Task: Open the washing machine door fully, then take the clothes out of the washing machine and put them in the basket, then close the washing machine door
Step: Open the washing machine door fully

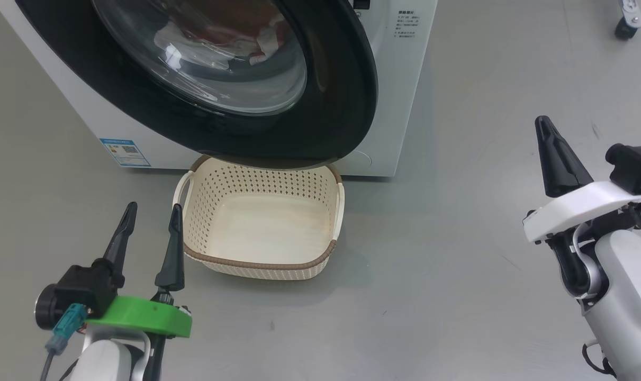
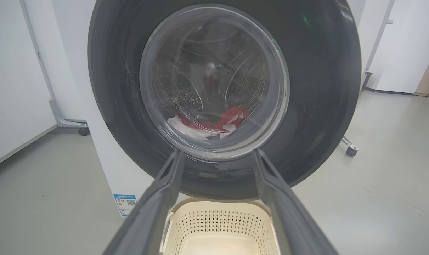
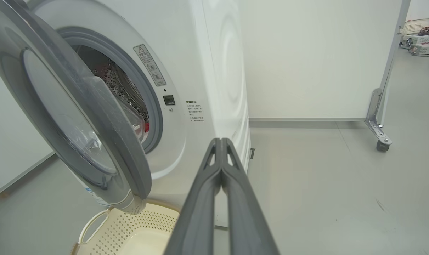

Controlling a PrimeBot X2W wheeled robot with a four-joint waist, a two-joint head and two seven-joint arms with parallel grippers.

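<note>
Standing ajar at 12 o'clock in the head view, the big round washing machine door (image 1: 346,106), a glossy black rim around a bulging clear glass bowl, is hanging partway out from the large white front-loading washing machine (image 1: 405,79). Red, white-trimmed clothes (image 2: 221,122) are lying low in the dimpled steel drum (image 3: 118,85), showing through the glass at 6 o'clock of the bowl in the left wrist view. From the right wrist, a gap is showing between the door and the grey rubber seal (image 3: 156,117).

The small cream perforated plastic basket (image 1: 262,263), with a brown woven-look rim and loop handles, is sitting on the grey floor (image 1: 458,275) directly below the door, its far end tucked under the black rim. A small blue sticker (image 1: 124,152) is showing low on the machine's front, at 10 o'clock from the basket.

The left gripper (image 1: 154,206), above a green wrist ring (image 1: 140,317), is hovering at 8 o'clock in the head view, just beside the basket's left side. Its two long dark fingers are spread wide and pointing toward the door. The right gripper (image 1: 543,123) is hanging at 3 o'clock, well apart from basket and door, its fingers pressed together tip to tip. A black caster wheel (image 1: 624,29) is standing at 1 o'clock on the floor beyond.
</note>
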